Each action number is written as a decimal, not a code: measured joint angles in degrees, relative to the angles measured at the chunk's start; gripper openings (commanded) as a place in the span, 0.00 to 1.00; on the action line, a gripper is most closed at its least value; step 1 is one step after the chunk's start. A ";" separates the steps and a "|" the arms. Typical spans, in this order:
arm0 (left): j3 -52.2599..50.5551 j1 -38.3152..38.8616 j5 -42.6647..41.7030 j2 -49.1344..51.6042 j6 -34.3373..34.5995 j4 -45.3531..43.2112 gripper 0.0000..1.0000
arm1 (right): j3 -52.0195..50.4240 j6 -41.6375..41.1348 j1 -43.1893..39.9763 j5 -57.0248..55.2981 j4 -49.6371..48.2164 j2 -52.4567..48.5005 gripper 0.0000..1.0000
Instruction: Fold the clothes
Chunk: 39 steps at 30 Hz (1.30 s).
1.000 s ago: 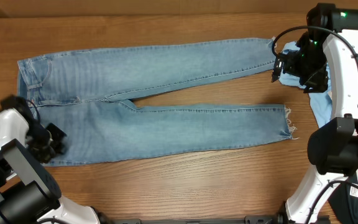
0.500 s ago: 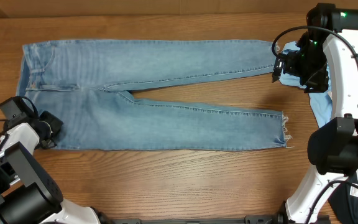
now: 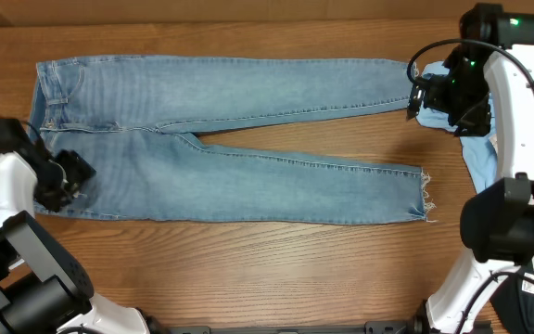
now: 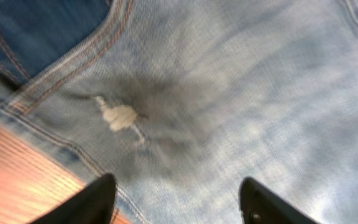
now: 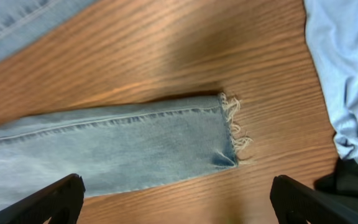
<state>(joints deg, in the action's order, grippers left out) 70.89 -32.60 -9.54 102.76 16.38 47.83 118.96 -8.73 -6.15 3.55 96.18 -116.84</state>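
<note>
**Left hand lets go as the jeans settle flat**

Since a second ago the left hand (image 3: 70, 176) has slid from the near corner of the waist up toward the middle of the waist end and has released its pinch. The jeans (image 3: 230, 93) have been drawn out smoother, with the far leg now running straighter along the far side of the table (image 3: 248, 269). The right hand (image 3: 415, 97) has not shifted.

The jeans lie flat across the table, waist at the robot's left and both legs reaching to the right. The legs spread slightly apart toward their frayed ends, and the near leg ends at a ragged hem (image 3: 425, 195).

In the left wrist view the left hand (image 4: 179, 202) has its fingers (image 4: 98, 199) parted with nothing between them. Denim lies beneath them, marked by a small frayed rip (image 4: 120, 117), with a stitched seam to the upper left.

The right hand (image 5: 182, 202) hangs spread wide and empty over the table by the near leg's frayed hem (image 5: 232, 134). A light-blue garment (image 5: 344, 74) lies just to the right of that hem. A dark cloth (image 5: 347, 183) shows at its lower edge.
</note>
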 measured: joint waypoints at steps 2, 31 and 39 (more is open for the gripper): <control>4.57 0.00 0.15 -0.22 -0.26 4.52 0.77 | -0.13 -0.02 -0.72 0.50 -0.48 1.75 1.00; -1.11 8.81 -1.97 -36.46 -9.64 15.06 0.79 | -14.12 1.31 -8.52 7.15 -9.16 21.97 1.00; -8.07 8.83 -1.64 -41.79 -8.50 14.36 1.00 | -40.72 1.29 -9.92 11.98 -24.50 35.43 1.00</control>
<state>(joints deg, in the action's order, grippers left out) 62.83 -23.77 -11.18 60.97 7.88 62.19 78.24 -7.44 -16.08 15.53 71.68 -81.41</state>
